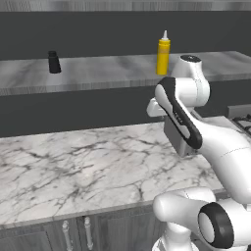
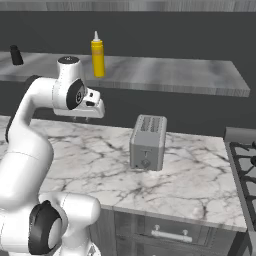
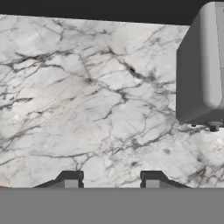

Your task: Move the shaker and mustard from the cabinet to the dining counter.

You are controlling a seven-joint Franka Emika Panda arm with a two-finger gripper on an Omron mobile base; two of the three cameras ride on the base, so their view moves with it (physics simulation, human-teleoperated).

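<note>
From my seat, the tool (image 3: 109,178) hangs over the marble counter (image 1: 73,171), its two dark fingertips (image 3: 70,178) standing well apart, with nothing between them but veined stone below. Just beside it stands one grey toaster (image 2: 148,142), upright on the counter, its two slots on top; in the hand view its side looms at the right edge. Past the counter's back edge is the cabinet (image 2: 165,72), dark-walled, with one long grey streaked shelf. On that shelf I count two things: one mustard (image 1: 163,55), a yellow bottle with a white nozzle, upright, and one shaker (image 1: 54,62), small and black, well apart from it to the left. A stove (image 2: 245,165) edge shows at the right of the counter.
</note>
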